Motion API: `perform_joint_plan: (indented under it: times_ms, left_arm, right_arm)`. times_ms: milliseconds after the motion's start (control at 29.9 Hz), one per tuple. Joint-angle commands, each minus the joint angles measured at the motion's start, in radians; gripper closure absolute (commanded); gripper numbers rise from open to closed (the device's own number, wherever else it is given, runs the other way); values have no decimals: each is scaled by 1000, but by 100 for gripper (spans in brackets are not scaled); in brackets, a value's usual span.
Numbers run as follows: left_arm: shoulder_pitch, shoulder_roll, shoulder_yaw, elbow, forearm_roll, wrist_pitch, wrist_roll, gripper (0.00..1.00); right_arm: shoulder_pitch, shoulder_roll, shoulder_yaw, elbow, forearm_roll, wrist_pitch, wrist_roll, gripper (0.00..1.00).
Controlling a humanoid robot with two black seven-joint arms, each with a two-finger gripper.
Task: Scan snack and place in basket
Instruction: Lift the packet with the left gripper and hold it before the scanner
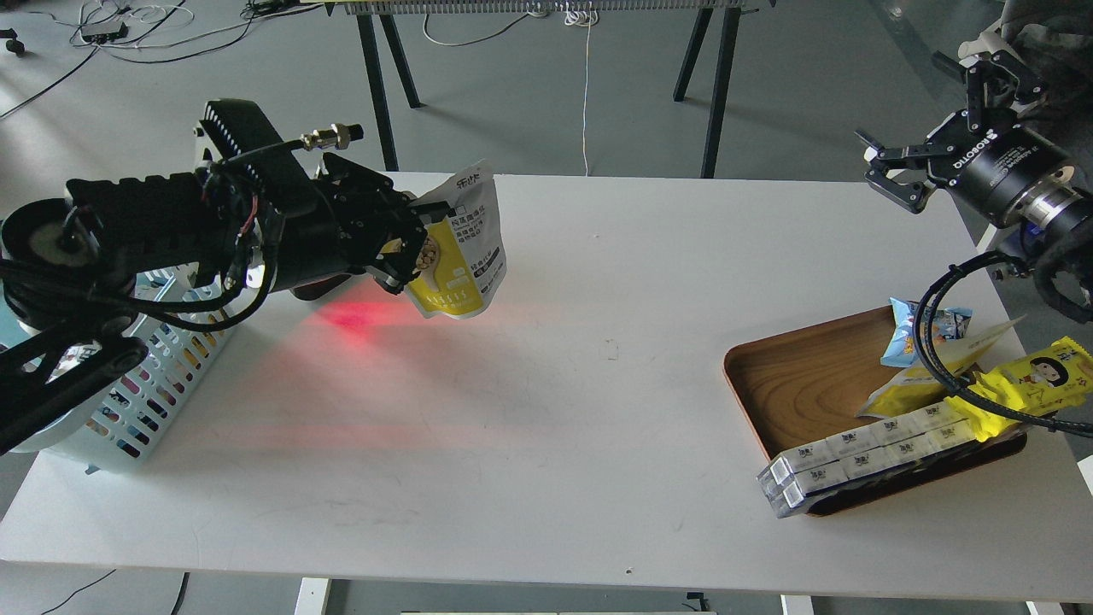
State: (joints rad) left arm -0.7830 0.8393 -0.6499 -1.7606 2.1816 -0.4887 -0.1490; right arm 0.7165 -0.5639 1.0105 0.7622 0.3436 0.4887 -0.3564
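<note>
Head view: snack (461, 256) hangs upright above the far-left part of the table (546, 384), pinched at its left edge by the left gripper (410, 243), whose jaws are closed on the pouch. Its long axis runs roughly vertical, white top edge up. A red glow lies on the tabletop just below and left of it; the scanner itself I cannot make out for certain behind the arm.

Basket (162, 384) sits to the near left of the pouch, partly hidden under the same arm, so the placing move looks like a short carry left and toward the near edge, then down over the rim.

Right gripper (897, 175) hovers at the far right, fingers spread and empty, well apart from the snack and beyond the wooden tray (786, 384). Left arm is plainly the nearer one.
</note>
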Motion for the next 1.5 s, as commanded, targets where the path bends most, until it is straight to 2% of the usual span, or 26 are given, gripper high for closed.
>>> perform_joint_plan:
  times_ms: [0,234,368,836,1036,1237,1471]
  left_arm:
    - [-47,1,62,13,0,0,0,99]
    - [-160,3,239,76,0,0,0,99]
    - [-190,7,282,95,0,0,-3,99]
    - [-191,106,286,76,0,0,-24,99]
    - [-231,118,285,73,0,0,-27,99]
    - [-263,138,286,75,0,0,-57,99]
    - [-291,123,285,82,0,0,-57,99]
  right_arm:
    - [-3,-1,0,-1,0,0,0,1]
    - [-6,-1,0,-1,0,0,0,1]
    - [-6,-4,0,-1,0,0,0,1]
    - [-8,-2,-3,0,0,0,0,1]
    - [-8,-2,-3,0,0,0,0,1]
    - [-8,-4,-3,0,-2,0,-1,1]
    - [-8,-2,-3,2,-2,0,-1,1]
